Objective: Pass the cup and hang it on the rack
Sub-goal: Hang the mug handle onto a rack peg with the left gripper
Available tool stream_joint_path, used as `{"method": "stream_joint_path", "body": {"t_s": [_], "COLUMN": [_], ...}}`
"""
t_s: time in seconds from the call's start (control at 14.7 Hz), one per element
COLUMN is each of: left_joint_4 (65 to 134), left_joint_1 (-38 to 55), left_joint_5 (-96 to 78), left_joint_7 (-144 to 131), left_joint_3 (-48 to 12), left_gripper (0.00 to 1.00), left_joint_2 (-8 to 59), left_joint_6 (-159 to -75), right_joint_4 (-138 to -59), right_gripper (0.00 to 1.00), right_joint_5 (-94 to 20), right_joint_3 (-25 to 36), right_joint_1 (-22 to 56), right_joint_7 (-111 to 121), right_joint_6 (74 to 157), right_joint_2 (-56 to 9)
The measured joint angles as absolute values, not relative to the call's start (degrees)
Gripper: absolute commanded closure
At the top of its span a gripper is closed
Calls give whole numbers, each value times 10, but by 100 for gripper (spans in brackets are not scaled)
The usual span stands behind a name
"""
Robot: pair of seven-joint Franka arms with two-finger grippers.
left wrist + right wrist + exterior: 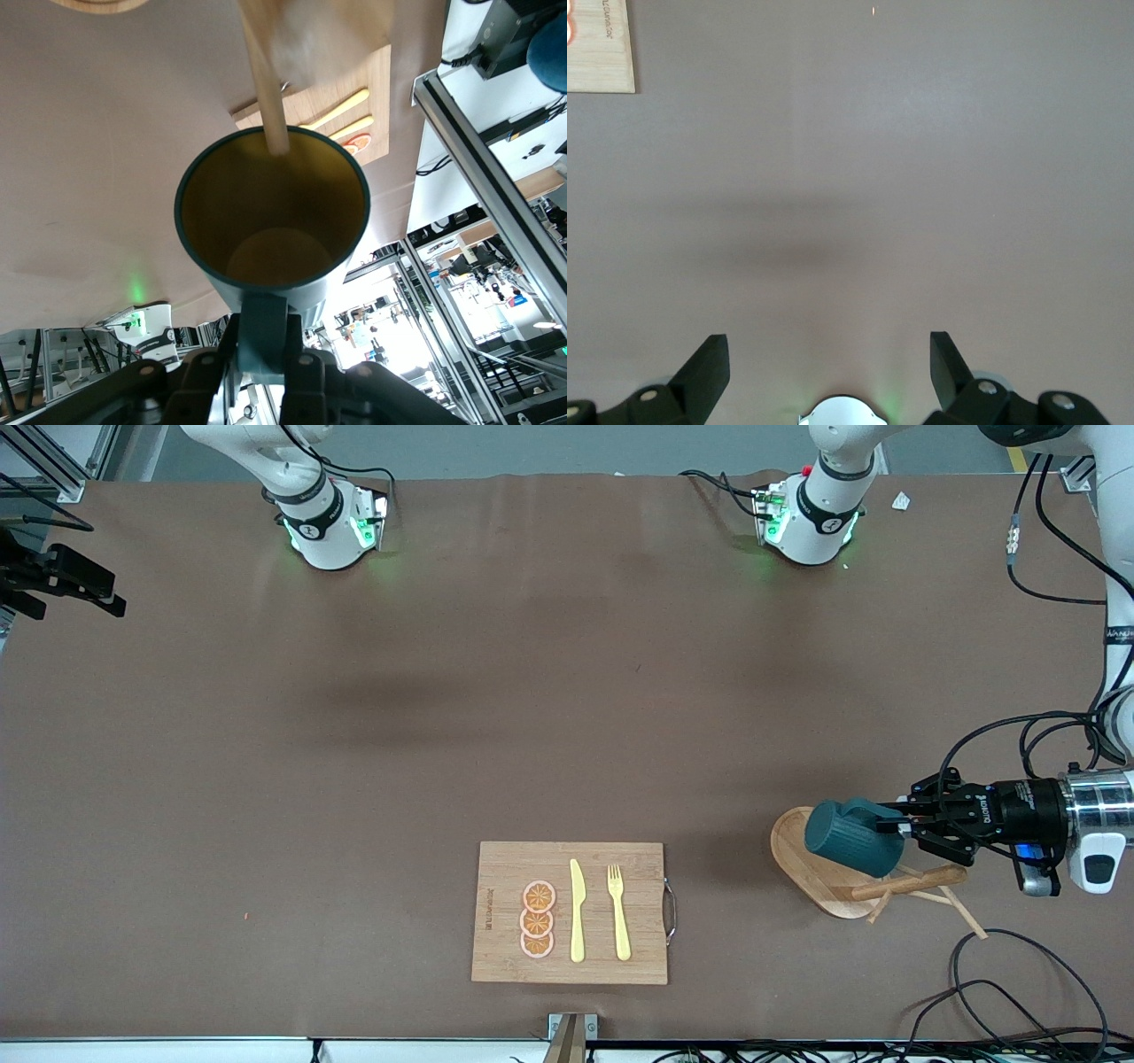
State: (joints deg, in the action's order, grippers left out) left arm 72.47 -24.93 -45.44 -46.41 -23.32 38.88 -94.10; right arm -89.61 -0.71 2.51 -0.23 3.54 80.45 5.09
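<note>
My left gripper [899,825] is shut on the small loop handle [263,323] of the dark teal ribbed cup [850,837] and holds it on its side over the rack [797,850], a light wooden mug tree with an oval base at the left arm's end of the table. In the left wrist view the cup's [275,230] yellowish inside faces the camera above my left gripper [263,354], and a wooden rod of the rack [266,80] ends at its rim. My right gripper [829,354] is open and empty, high over bare table; it shows at the left edge of the front view.
A wooden cutting board [571,912] with orange slices, a yellow knife and a yellow fork lies near the front camera's edge; its corner shows in the right wrist view [601,44]. Cables [1001,983] lie by the rack. My black right gripper juts in at the right arm's end.
</note>
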Motion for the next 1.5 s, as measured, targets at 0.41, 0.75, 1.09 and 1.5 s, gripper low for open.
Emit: {"method": "stream_joint_path", "body": {"t_s": [0.41,0.75,1.09,1.5], "left_joint_4": [725,725,725,725], "left_joint_1": [-272,-285,-292,-297], "left_joint_5": [-455,-484,-489,-490], "left_joint_7": [-448,-447,-437,-432], "left_joint_3": [-230,-230,-230,-227], "left_gripper": [99,99,98,96], "left_joint_2": [410,424,434,445], "left_joint_6": [-941,-944,-944,-945], "right_joint_4": [-896,-896,-896,-896], "right_gripper": [0,0,0,0], "right_joint_5": [-7,-7,-7,-7], "right_joint_3": [24,24,24,24], "right_joint_1": [-2,-2,-2,-2], "right_joint_7": [35,35,35,35], "right_joint_6": [807,807,807,807], "right_joint_2": [51,51,51,51]}}
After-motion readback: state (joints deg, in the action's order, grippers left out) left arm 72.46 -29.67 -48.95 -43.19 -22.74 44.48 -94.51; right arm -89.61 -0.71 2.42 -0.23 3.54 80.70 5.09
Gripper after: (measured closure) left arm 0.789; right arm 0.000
